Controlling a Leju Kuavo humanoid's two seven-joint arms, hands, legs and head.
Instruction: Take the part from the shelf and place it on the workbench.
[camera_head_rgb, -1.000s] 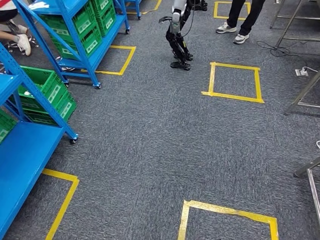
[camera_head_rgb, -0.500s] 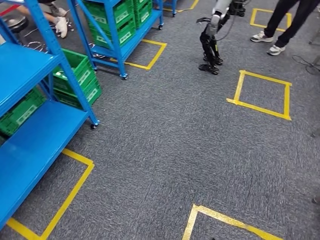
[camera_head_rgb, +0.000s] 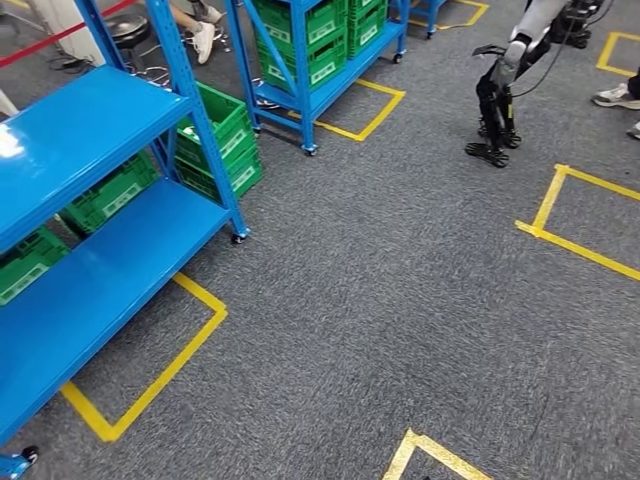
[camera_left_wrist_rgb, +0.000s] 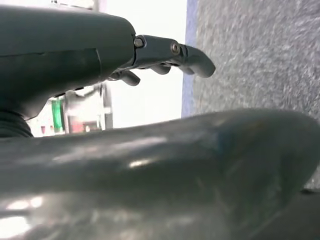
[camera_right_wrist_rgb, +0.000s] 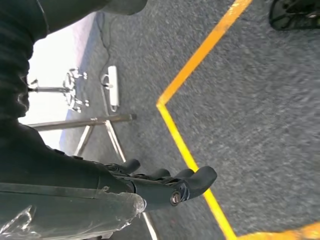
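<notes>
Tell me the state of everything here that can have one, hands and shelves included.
left hand: fingers extended, holding nothing.
right hand: fingers extended, holding nothing.
near blue shelf: both visible levels bare.
far blue shelf: loaded with green crates.
floor crates: stacked, top one empty.

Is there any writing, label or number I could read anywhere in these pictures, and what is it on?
No text can be read.
White labels on the green crates under the near blue shelf: too small and blurred to read.
White labels on the green crates on the far shelf: also too blurred.
Yellow floor tape: plain lines, no writing.
Left hand and right hand: no markings seen.
</notes>
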